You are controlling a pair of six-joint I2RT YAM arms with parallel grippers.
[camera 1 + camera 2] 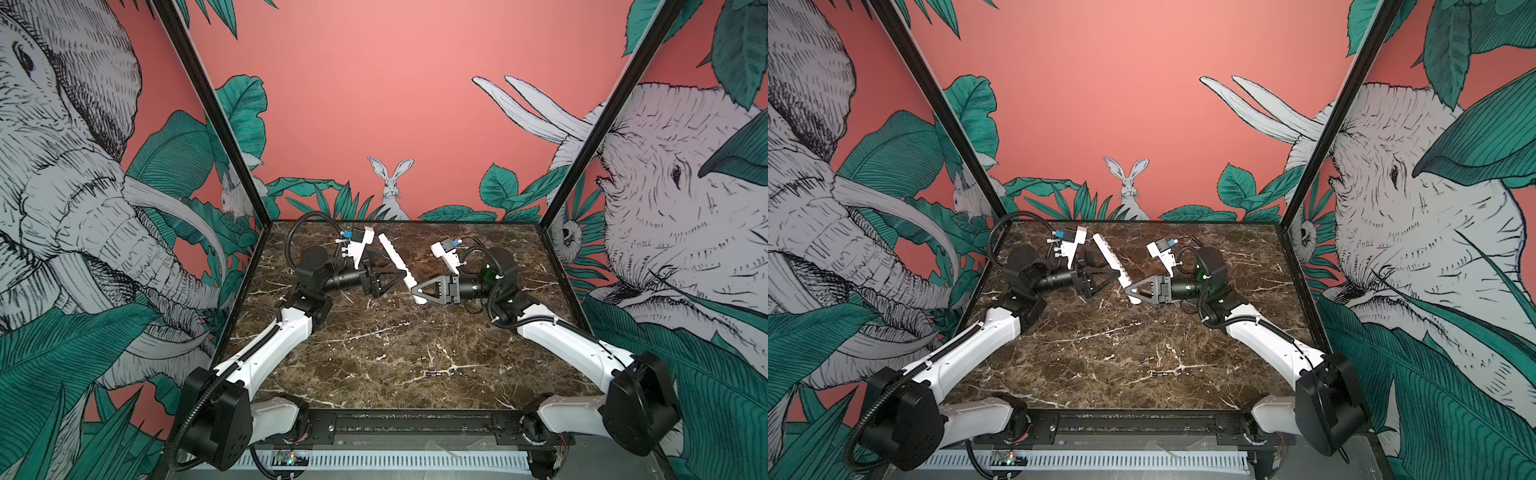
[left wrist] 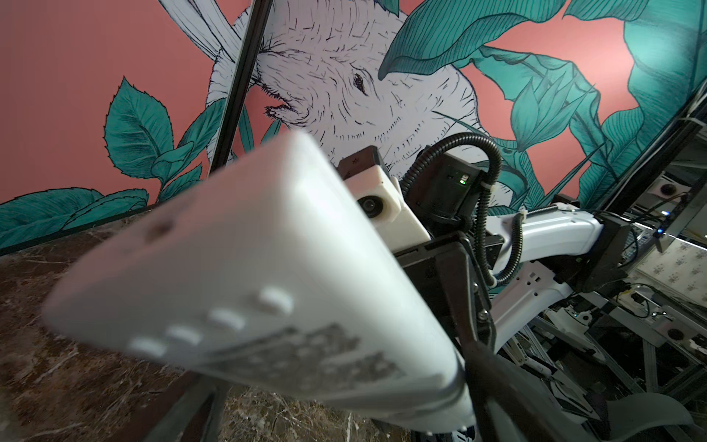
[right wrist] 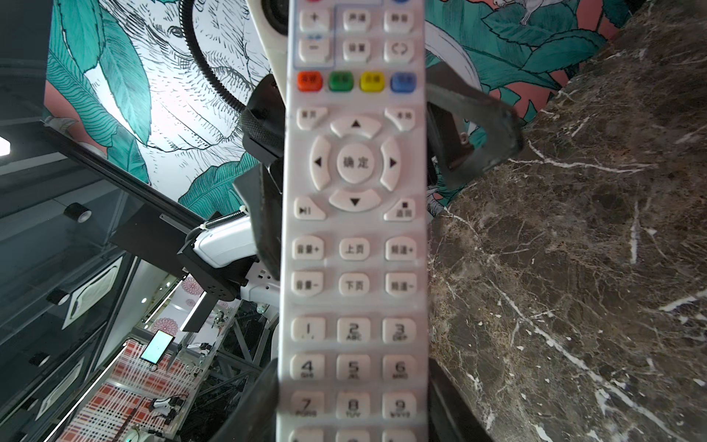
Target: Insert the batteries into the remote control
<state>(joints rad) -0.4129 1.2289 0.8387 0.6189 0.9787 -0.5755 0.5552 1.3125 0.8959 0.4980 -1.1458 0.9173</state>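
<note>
Above the far half of the marble tabletop [image 1: 374, 332], the right gripper [image 1: 415, 291] clamps the near end of the remote control [image 1: 395, 257]. It appears to hold the long white bar off the surface, button face turned toward that arm's wrist camera. The left gripper [image 1: 400, 275] meets the bar mid-length, jaws spread wide to either side of the body and not gripping. Well apart, toward the near edge, the batteries [image 1: 432, 373] lie loose on the stone, near each other, neither picked up. Whether the battery compartment is open cannot be told. The job looks barely begun: remote in hand, both batteries left to fetch and seat.
</note>
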